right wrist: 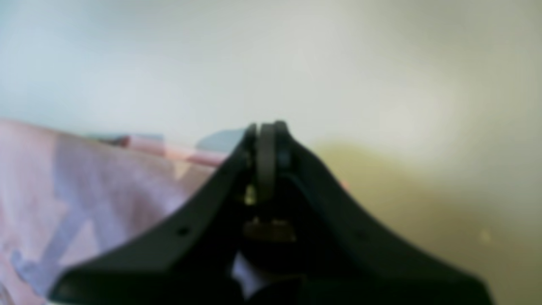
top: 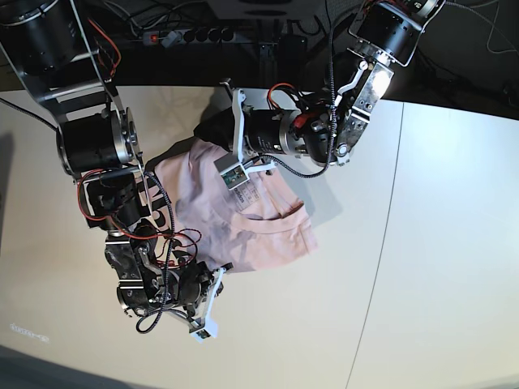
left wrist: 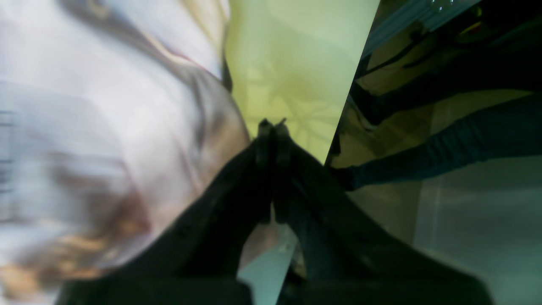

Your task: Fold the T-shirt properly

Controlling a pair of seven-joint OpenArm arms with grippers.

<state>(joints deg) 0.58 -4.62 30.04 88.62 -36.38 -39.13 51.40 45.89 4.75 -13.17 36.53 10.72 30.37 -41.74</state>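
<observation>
Left gripper (top: 212,121) reached high over the T-shirt (top: 243,223), jaws pressed together; right gripper (top: 223,269) crouched at its hem, jaws likewise closed.

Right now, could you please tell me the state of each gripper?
Left gripper: closed, holding the T-shirt.
Right gripper: closed, holding the T-shirt's edge.

A pale cream tabletop (top: 422,243) fills most of the base view, crossed by a thin seam running from two o'clock down toward five o'clock. Beyond its far edge, at twelve o'clock, a black power strip (top: 190,36) and tangled cables (top: 478,24) lie on a dark floor. Bright light washes the surface at ten o'clock, with shadow along the bottom-left corner.
</observation>
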